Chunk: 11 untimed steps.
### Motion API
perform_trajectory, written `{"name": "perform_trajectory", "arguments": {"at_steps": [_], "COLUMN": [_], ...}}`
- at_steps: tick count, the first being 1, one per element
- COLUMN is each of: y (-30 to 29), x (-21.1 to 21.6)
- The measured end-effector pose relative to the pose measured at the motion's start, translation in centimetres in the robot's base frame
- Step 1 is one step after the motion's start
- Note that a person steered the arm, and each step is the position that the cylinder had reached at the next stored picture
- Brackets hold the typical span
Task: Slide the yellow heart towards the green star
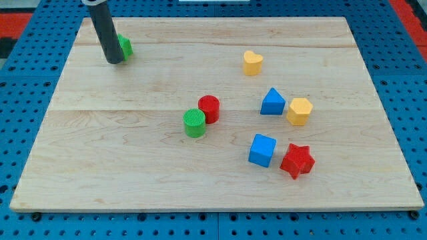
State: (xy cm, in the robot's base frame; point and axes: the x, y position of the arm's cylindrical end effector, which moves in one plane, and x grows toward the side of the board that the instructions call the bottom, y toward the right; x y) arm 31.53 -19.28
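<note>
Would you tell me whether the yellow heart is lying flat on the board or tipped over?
Flat: the yellow heart shows its heart-shaped top face upward, standing alone on the wooden board.

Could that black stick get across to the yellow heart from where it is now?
Probably yes. My tip sits at the view's top left beside the green star, and the bare board between it and the yellow heart holds no blocks.
</note>
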Motion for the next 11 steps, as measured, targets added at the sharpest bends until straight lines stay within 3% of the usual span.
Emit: {"name": "perform_trajectory", "arguments": {"at_steps": [2,5,7,9,11], "y": [1.8,20.1,28.8,25.7,28.5], "x": [1.2,6.1,5.1,0.8,-1.3]}}
